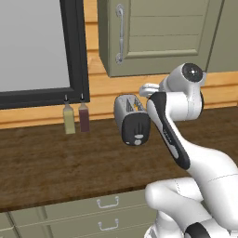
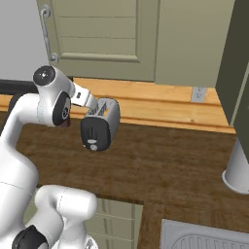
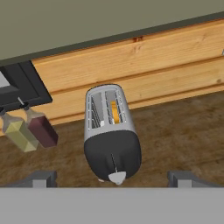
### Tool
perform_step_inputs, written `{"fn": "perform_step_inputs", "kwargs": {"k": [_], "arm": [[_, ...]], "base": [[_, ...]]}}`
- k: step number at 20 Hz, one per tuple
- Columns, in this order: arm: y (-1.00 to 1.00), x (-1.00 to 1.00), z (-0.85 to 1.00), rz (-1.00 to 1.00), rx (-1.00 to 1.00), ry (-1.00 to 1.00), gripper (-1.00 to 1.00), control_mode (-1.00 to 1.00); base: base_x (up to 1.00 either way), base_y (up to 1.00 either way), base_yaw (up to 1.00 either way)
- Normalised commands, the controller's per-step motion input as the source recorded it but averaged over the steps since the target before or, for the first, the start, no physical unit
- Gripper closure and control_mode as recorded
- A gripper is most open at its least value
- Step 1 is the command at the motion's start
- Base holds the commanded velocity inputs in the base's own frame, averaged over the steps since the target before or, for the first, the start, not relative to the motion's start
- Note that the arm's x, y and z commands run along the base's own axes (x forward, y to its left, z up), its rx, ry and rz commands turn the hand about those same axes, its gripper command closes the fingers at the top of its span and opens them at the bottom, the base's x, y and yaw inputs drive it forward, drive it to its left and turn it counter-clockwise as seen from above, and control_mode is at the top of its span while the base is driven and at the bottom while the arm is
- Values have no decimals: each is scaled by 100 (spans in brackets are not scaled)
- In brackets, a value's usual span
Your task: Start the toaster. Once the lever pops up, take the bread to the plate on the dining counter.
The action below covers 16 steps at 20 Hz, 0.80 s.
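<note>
The silver toaster [image 3: 107, 118] stands on the dark worktop by the wooden back wall, its glossy black end panel [image 3: 113, 153] turned toward me; it also shows as the toaster [image 1: 131, 116] [image 2: 102, 121] in both base views. An orange slice of bread [image 3: 114, 112] sits down in the right slot. A thin line for the lever [image 3: 114, 162] runs down the panel above a pale dial [image 3: 117, 177]. My gripper [image 3: 113, 178] is open, its fingertips [image 3: 41, 178] wide apart on either side of the panel's near end, holding nothing. The plate and the dining counter are out of view.
Two bottles, an olive bottle [image 1: 69, 119] and a dark red bottle [image 1: 84, 117], stand left of the toaster under the black-framed window [image 1: 76, 51]. Wall cabinets [image 2: 107, 39] hang above. A sink [image 2: 204, 237] and a pale column [image 2: 239, 168] lie to the right. My arm [image 1: 169, 135] does not cover the toaster's right side.
</note>
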Motion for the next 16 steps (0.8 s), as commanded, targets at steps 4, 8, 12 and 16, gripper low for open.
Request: {"fn": "perform_step_inputs", "kwargs": {"k": [4,8,12,16], "arm": [[0,0,0,0,0,0,-100,-100],[0,0,0,0,0,0,-100,-100],[0,0,0,0,0,0,-100,-100],[0,0,0,0,0,0,-100,-100]], "base": [[0,0,0],[0,0,0],[0,0,0],[0,0,0]]}}
